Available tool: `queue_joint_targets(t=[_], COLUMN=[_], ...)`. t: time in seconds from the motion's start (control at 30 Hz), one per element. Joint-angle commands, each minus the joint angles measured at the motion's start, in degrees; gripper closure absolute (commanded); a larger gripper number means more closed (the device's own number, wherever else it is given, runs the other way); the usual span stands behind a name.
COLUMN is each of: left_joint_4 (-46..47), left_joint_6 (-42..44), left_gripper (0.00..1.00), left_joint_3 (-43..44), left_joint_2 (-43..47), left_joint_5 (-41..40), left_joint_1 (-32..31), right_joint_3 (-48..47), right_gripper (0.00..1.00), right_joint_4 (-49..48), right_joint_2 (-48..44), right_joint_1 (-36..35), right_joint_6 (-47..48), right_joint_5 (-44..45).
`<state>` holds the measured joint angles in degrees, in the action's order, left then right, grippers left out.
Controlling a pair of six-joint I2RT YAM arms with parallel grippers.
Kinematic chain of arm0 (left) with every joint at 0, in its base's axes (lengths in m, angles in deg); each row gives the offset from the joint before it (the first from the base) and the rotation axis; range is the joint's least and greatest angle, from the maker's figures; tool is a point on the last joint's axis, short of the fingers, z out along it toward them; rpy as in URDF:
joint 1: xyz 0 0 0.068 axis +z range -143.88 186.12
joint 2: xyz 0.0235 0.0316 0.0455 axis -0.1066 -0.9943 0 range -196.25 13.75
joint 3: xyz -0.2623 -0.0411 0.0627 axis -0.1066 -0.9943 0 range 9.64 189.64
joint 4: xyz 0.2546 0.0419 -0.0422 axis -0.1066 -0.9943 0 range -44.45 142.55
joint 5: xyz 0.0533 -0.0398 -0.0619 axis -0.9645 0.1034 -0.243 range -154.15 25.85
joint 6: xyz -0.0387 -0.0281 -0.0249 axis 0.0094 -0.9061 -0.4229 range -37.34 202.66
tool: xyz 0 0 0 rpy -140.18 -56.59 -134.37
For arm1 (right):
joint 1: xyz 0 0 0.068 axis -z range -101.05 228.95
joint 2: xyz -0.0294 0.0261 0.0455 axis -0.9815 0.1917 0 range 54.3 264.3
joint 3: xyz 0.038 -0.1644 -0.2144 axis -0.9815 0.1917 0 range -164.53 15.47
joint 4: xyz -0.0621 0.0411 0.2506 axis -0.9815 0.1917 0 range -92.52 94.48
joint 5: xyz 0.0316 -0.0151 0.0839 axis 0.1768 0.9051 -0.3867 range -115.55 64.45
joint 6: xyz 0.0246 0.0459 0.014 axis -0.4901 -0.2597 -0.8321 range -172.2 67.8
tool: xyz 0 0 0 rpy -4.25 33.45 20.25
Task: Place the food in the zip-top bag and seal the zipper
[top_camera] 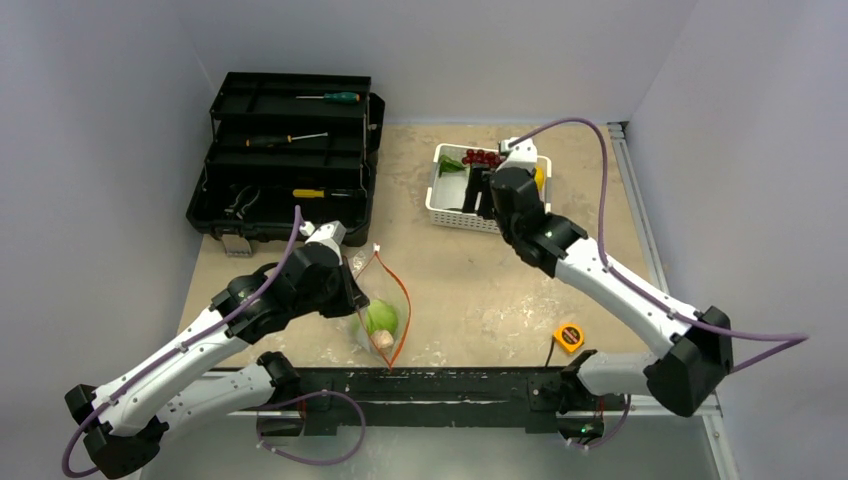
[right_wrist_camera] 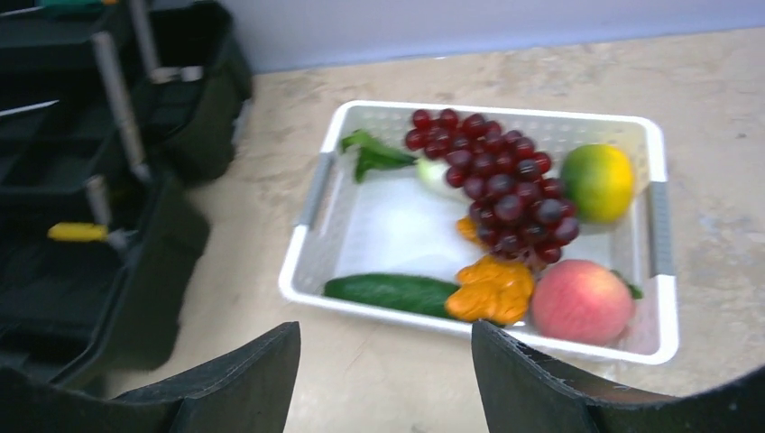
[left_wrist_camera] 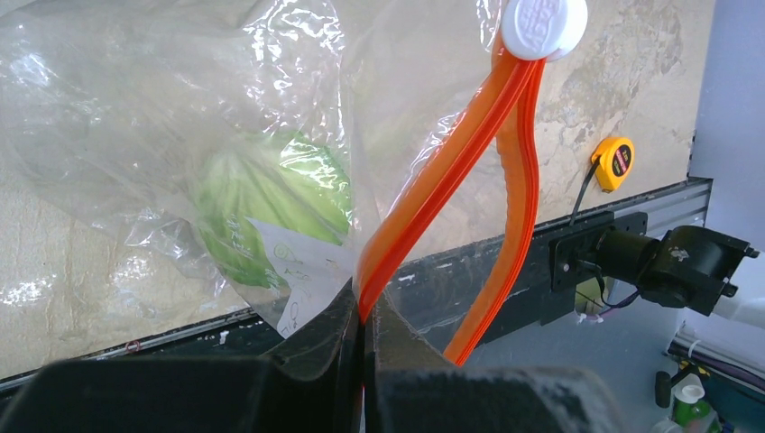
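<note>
While tight on zipper (left_wrist_camera: 428,194), left end effector (left_wrist_camera: 364,316)

**No Legible Writing in Any View**

Nothing can be read outright. The white slider (left_wrist_camera: 544,27) at the end of the zipper (left_wrist_camera: 424,207) bears raised lettering, too blurred to make out. The white label (left_wrist_camera: 302,271) on the zip-top bag (left_wrist_camera: 135,108) carries faint grey print, illegible. The yellow tape measure (left_wrist_camera: 616,162) on the tabletop (left_wrist_camera: 631,54) has a dark round sticker with reddish marks, also unreadable.

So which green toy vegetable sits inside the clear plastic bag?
The round pale-green cabbage; the long dark cucumber lies in the white perforated basket.
</note>
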<state>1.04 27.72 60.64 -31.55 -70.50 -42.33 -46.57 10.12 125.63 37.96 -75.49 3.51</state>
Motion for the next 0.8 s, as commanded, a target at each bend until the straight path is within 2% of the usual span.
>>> queue_joint_targets(t=[0.0, 0.13, 0.47, 0.77], left_joint_4=[1.52, 1.26, 0.88, 0.07], left_joint_6=[-0.7, -0.73, -0.79, -0.87], left_gripper=[1.0, 1.0, 1.0, 1.0], left_joint_3=[0.6, 0.53, 0.36, 0.36], left_joint_2=[0.47, 0.54, 0.65, 1.08], left_joint_5=[0.54, 0.62, 0.76, 0.51], left_joint_1=[-0.16, -0.16, -0.19, -0.22], right_joint_3=[-4.89, -8.84, -19.92, -26.65], right_gripper=[0.31, 0.32, 0.23, 0.2], right_joint_4=[1.24, 1.42, 0.34, 0.23], right_joint_2=[6.47, 13.93, 32.87, 41.18], right_joint_1=[6.55, 10.93, 14.69, 14.97], right_joint_6=[-1.95, 0.09, 12.08, 19.92], right_joint_5=[1.23, -0.02, 0.25, 10.46])
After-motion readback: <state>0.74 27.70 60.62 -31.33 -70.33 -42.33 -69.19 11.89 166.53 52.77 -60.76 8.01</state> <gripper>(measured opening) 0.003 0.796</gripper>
